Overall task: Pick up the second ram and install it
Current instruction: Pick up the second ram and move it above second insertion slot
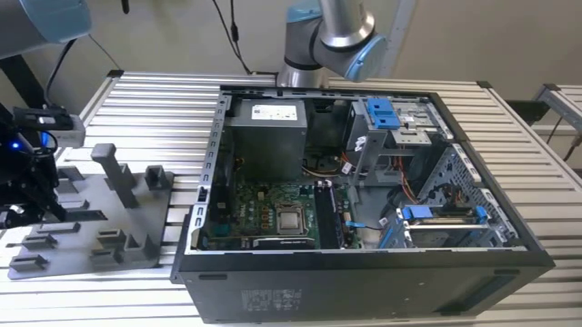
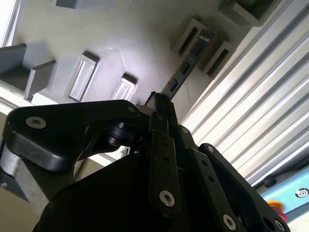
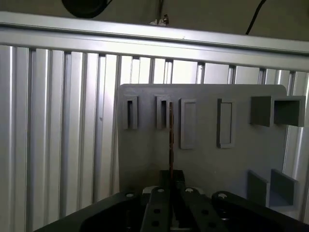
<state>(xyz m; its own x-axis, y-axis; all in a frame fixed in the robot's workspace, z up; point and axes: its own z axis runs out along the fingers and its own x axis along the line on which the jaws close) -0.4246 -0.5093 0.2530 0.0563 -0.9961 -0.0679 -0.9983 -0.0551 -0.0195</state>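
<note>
The second ram (image 2: 186, 65) is a thin bluish-green stick with dark chips, and my gripper (image 2: 157, 102) is shut on one end of it. In the first wrist view the second ram (image 3: 171, 140) appears edge-on, rising from the gripper (image 3: 171, 178). Its free end lies close to a narrow slot (image 3: 164, 112) of the grey holder tray (image 3: 207, 159); I cannot tell whether it touches. In the exterior view my gripper (image 1: 26, 180) hangs over the holder tray (image 1: 91, 238) at that view's left, well away from the open computer case (image 1: 215, 136).
The case lies open on the slatted metal table (image 1: 146, 102), showing the motherboard (image 1: 264, 214), a grey power-supply box (image 1: 266, 136) and blue drive latches (image 1: 382, 112). Upright grey posts (image 1: 114, 174) stand on the holder tray. The arm's base (image 1: 323, 41) stands behind the case.
</note>
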